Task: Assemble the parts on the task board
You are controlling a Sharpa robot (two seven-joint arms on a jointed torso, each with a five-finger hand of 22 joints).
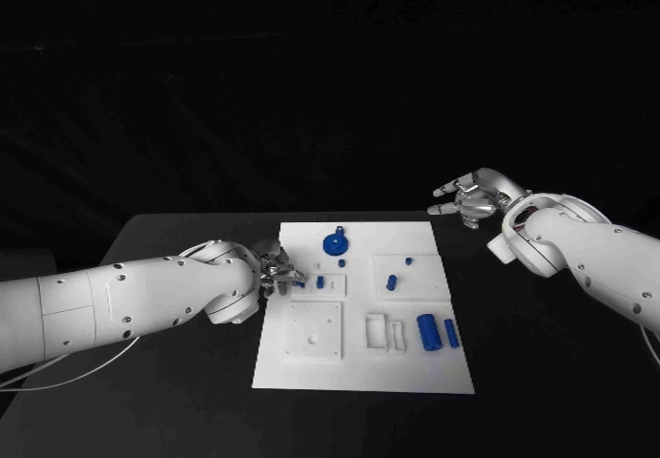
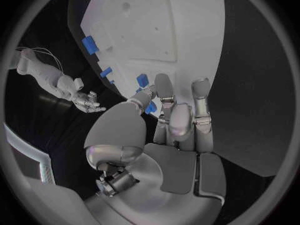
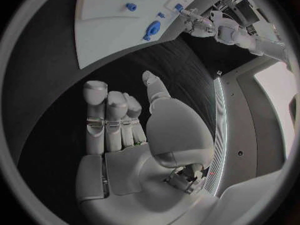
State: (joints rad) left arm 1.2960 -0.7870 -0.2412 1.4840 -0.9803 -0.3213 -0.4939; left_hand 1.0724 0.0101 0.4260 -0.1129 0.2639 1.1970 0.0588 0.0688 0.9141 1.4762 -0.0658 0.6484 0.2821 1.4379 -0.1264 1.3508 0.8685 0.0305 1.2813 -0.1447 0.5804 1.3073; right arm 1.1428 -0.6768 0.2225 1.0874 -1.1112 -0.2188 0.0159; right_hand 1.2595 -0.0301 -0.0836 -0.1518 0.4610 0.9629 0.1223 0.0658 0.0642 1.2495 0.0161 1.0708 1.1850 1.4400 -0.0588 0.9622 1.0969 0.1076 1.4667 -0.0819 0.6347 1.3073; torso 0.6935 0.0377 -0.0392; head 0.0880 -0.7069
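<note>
The white task board [image 1: 360, 367] lies in the middle of the table. On it are a large blue knob [image 1: 335, 243] near the far edge, small blue parts [image 1: 320, 282] [image 1: 391, 281] and two blue cylinders [image 1: 429, 331] side by side. My left hand [image 1: 279, 270] is at the board's left edge, fingers curled over it. A small blue part [image 2: 150, 108] sits right at the thumb tip [image 2: 144, 98]; I cannot tell whether it is pinched. My right hand [image 1: 475, 196] hovers beyond the board's far right corner, fingers apart, holding nothing.
The board has a raised square plate with holes and white slotted blocks [image 1: 385, 331] near its front. Black table [image 1: 179, 382] surrounds the board on all sides. In the right wrist view the board [image 3: 106, 25] and knob [image 3: 152, 29] lie well beyond the fingers [image 3: 106, 115].
</note>
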